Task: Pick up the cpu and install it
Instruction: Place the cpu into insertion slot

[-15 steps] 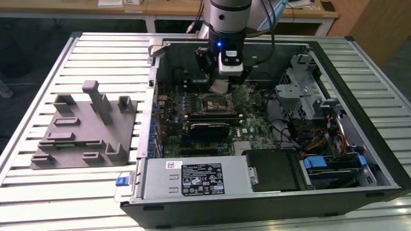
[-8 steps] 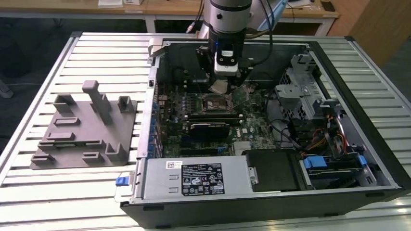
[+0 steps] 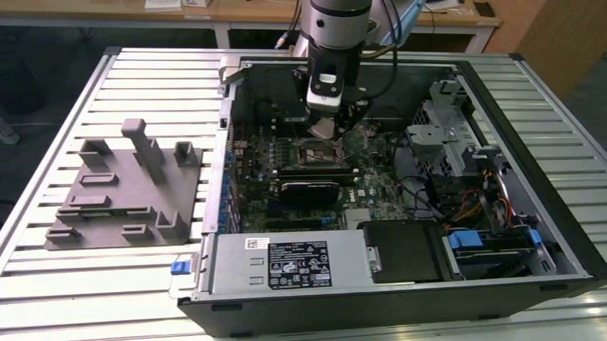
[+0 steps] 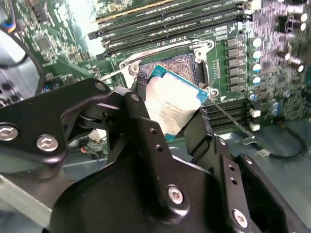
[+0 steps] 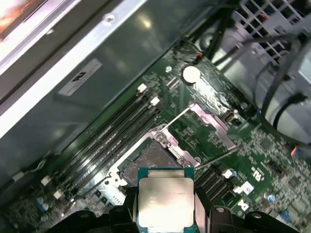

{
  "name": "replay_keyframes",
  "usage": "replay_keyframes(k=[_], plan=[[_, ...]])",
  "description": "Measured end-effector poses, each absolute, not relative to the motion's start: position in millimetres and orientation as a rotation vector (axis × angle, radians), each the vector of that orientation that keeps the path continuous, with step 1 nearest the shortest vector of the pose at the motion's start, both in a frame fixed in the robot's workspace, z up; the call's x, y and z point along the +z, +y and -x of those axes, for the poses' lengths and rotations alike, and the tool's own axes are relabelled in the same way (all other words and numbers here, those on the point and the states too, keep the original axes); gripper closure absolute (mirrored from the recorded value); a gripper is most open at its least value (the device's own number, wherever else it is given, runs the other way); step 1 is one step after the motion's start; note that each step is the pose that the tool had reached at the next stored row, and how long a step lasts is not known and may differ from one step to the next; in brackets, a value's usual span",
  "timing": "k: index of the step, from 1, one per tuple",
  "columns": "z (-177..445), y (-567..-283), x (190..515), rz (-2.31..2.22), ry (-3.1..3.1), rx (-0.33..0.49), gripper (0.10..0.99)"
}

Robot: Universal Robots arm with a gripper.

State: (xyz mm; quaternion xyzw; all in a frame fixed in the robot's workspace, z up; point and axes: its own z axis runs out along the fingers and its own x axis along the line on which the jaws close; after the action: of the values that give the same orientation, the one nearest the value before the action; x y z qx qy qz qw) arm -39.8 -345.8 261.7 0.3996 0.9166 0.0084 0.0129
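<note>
Pinching the cpu by its edges, black jaws poised over the open socket.

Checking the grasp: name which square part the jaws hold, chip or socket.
The cpu, pale silvery top, clamped between the jaws; the dark socket lies open on the motherboard.

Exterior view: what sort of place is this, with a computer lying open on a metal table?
Probably a robotics lab or test workshop. An opened computer case sits on a slatted metal table beside a grey fixture, wooden desks stand behind, and a robot claw holds the cpu above the socket.
</note>
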Motion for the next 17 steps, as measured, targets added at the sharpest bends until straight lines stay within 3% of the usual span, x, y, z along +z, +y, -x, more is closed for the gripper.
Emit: replay_keyframes(k=[17], plan=[[39.8,-345.8,260.5,-1.669,2.628,0.02,0.541]])
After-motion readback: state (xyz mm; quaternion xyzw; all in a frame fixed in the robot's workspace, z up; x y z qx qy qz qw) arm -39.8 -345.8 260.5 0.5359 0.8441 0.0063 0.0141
